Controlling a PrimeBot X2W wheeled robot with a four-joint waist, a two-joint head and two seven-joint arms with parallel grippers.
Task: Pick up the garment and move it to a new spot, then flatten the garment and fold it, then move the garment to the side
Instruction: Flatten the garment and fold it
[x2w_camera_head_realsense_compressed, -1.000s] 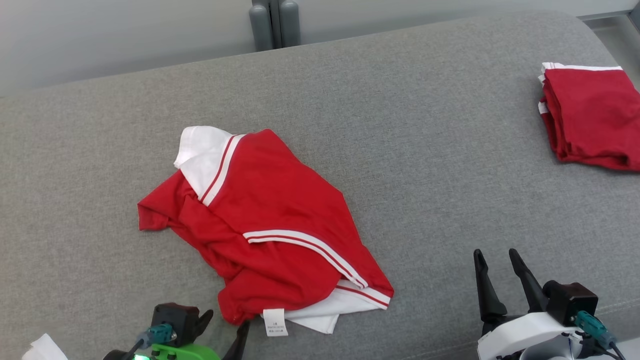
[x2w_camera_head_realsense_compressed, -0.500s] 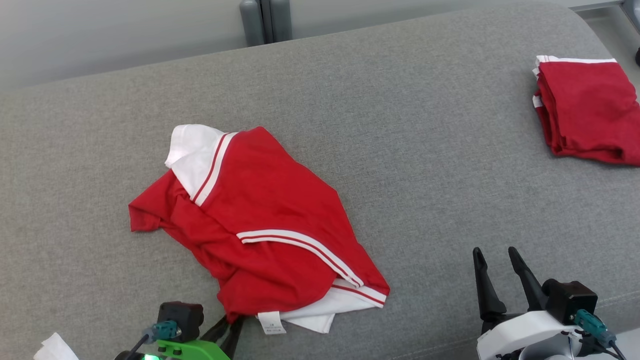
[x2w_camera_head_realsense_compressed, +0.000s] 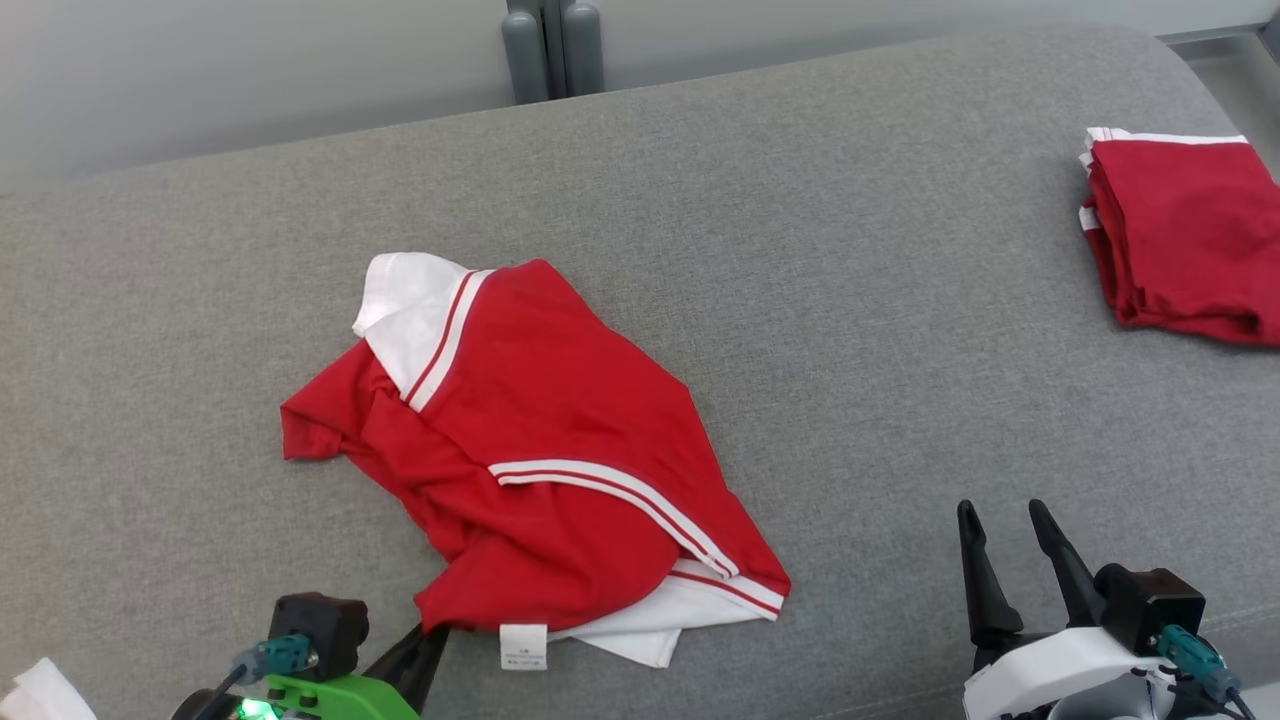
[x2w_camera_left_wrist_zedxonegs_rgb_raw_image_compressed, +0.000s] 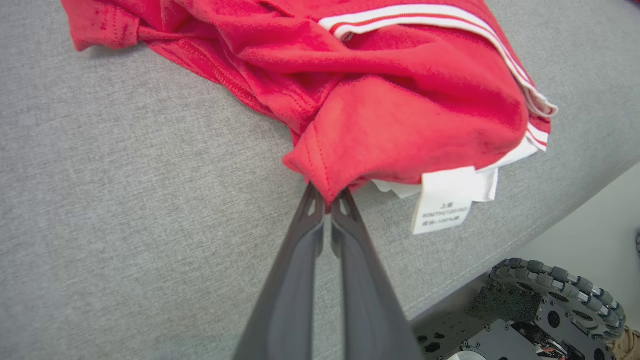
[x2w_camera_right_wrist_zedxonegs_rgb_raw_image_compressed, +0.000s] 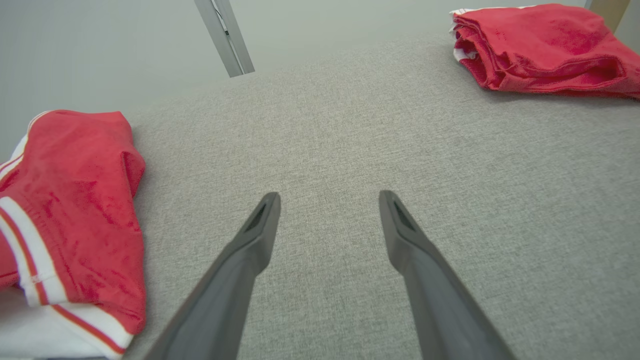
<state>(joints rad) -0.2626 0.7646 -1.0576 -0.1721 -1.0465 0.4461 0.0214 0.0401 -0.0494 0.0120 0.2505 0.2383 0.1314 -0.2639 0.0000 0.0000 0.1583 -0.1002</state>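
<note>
At the couch's (x2w_camera_head_realsense_compressed: 880, 330) near edge, left of centre, the left end effector (x2w_camera_left_wrist_zedxonegs_rgb_raw_image_compressed: 327, 197) is pinched narrow on the lowest red hem corner of the garment (x2w_camera_head_realsense_compressed: 560, 440). The cloth is drawn up into a small peak between its tips. A second ago its fingers stood apart just beside that hem, and they have since closed on it, so the grasp looks newly made. The head camera has also shifted a little, so small drifts in the shirt's outline prove nothing. The white care label (x2w_camera_head_realsense_compressed: 523, 646) hangs free just to the right of the pinch.

Near the same edge, toward the right corner, the right end effector (x2w_camera_head_realsense_compressed: 1003, 515) is spread wide and holds nothing, well apart from the shirt.

The garment lies crumpled left of the couch's middle, its white collar toward the far side and its striped trim across the front. None of it but the pinched corner appears raised.

With one corner secured, the pick-up can likely begin, though a single-point hold will let the shirt dangle and bunch.

At the far right corner rests a folded red garment (x2w_camera_head_realsense_compressed: 1180, 240). Grey posts (x2w_camera_head_realsense_compressed: 550, 45) stand beyond the far edge.
</note>
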